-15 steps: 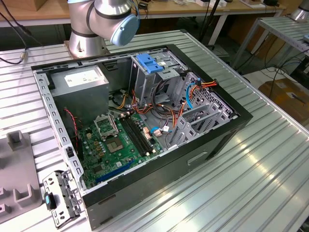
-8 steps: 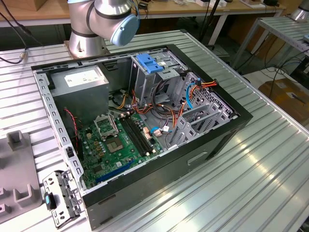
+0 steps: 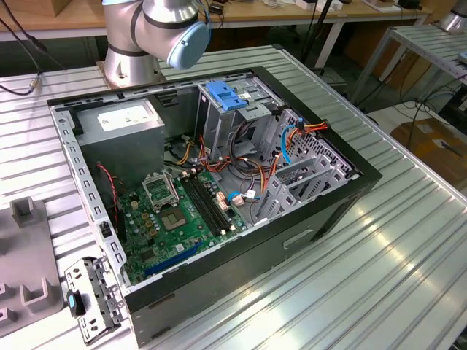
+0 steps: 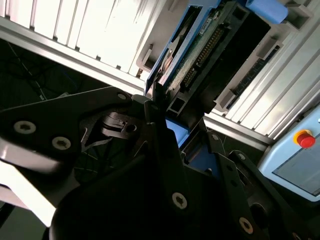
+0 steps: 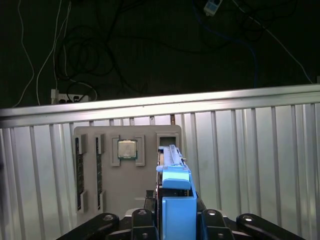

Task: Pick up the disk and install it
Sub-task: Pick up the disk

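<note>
- Disk (image 4: 210, 50): a flat rectangular drive, seen edge-on in both wrist views. It has a dark casing, a strip of green circuit board with a row of connector pins, and smooth blue plastic side rails. In the first wrist view the disk (image 5: 176, 195) shows mainly one blue rail, and its broad faces are turned out of sight.
- Gripper (image 4: 182, 117): matte black angular links with silver bolt heads. The jaws are drawn in narrow and clamp the disk by its rails. One slim finger (image 4: 156, 112) lies against the blue rail, while the opposite contact is partly hidden behind the disk.
- Position: the disk stands on edge in the gripper (image 5: 176, 220), above the ribbed aluminium table (image 5: 250, 150) and over a grey tray (image 5: 90, 145). It is held in the air and rests on nothing.
- Tray: matte and moulded, with recesses holding a square metal-lidded processor (image 5: 127, 149) and dark memory sticks (image 5: 79, 170).
- Exterior view: an open black computer case (image 3: 292, 240) lies on the table. Inside are a green motherboard (image 3: 182, 211), a grey power supply (image 3: 120, 120) and a perforated metal drive cage (image 3: 241, 117) topped by a blue tab (image 3: 225, 95).
- The silver arm (image 3: 157, 29) stands on the far side of the case, cut off by the frame.
</note>
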You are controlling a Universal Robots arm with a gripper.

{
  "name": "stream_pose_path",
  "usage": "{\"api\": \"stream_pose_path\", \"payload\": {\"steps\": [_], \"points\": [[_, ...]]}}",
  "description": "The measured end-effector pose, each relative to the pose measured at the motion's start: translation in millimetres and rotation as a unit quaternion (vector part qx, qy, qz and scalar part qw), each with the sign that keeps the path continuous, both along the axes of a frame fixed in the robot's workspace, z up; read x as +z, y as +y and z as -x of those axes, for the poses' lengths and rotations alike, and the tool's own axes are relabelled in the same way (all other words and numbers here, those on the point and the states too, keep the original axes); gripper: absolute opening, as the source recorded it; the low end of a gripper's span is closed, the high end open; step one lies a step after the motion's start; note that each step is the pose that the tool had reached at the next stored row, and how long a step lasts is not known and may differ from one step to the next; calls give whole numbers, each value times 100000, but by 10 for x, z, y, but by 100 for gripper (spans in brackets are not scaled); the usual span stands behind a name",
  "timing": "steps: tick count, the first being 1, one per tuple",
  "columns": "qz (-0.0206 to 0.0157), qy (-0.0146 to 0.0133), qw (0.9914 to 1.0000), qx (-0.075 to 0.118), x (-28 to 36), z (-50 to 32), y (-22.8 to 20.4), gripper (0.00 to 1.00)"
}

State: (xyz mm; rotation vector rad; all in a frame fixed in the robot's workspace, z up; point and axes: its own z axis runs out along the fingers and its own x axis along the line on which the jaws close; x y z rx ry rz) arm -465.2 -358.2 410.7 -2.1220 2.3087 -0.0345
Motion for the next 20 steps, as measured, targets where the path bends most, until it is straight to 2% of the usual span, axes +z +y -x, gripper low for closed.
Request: {"api": "stream_pose_path", "payload": {"steps": [7, 20], "points": [[0, -1, 100000, -1, 46, 0, 0, 36], [-2, -7, 100000, -1, 195, 0, 0, 36]]}}
